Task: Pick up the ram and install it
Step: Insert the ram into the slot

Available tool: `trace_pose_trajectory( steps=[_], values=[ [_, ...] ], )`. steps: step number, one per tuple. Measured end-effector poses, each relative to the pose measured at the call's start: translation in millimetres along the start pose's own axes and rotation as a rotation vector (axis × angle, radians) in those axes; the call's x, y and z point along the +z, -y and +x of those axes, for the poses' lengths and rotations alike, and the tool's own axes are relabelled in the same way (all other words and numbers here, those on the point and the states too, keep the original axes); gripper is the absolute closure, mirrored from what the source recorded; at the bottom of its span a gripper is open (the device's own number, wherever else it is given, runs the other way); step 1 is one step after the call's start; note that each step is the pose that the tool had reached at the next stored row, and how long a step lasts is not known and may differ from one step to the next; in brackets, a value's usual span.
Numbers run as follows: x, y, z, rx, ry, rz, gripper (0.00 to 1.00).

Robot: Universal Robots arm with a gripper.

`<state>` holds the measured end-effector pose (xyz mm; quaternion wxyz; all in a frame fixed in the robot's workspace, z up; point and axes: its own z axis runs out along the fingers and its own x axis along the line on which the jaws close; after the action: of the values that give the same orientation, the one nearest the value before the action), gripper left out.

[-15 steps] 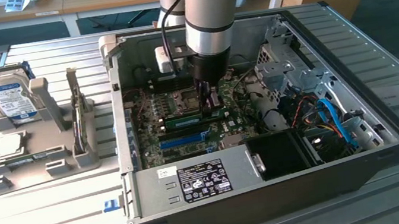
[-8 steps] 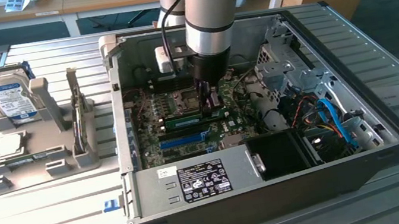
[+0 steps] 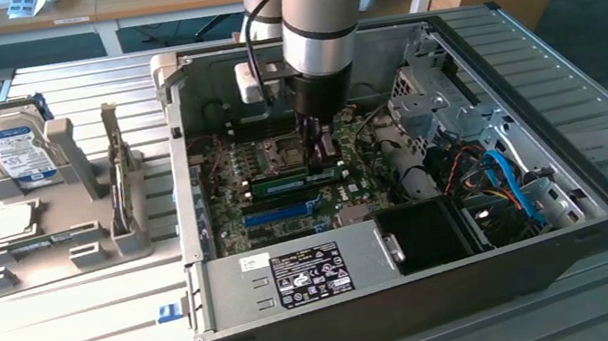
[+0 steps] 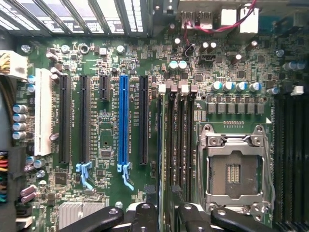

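the pincer [image 4: 161,212], part open above the ram [image 4: 160,145], hangs over the motherboard's [image 4: 106,140] memory slots [image 4: 179,140] beside the empty processor socket [image 4: 234,169].

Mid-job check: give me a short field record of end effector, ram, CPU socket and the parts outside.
end effector: inside open case, low over memory slots
ram: green stick under end effector, along the slots; seating unclear
CPU socket: empty
hard drive: upright in fixture, exterior view's left
processor chip: flat on fixture
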<state>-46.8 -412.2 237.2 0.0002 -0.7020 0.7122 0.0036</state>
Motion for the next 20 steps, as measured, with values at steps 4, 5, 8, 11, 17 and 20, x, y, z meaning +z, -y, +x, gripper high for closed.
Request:
trace_pose_trajectory(
  steps=[4,5,8,11,17,20],
  values=[
    [-10.6,-0.1,-0.1,0.0,-0.0001,-0.0001,0.75],
    [-13.8,-0.1,-0.1,0.0,-0.0001,-0.0001,0.75],
    [-22.3,-0.1,-0.1,0.0,0.0,0.0,0.75],
    [-31.4,-0.1,-0.2,0.0,0.0,0.0,0.75],
    [-50.4,-0.2,-0.3,0.0,0.0,0.0,0.75],
    [-58.9,-0.3,-0.3,0.0,0.0,0.0,0.75]
  ],
)
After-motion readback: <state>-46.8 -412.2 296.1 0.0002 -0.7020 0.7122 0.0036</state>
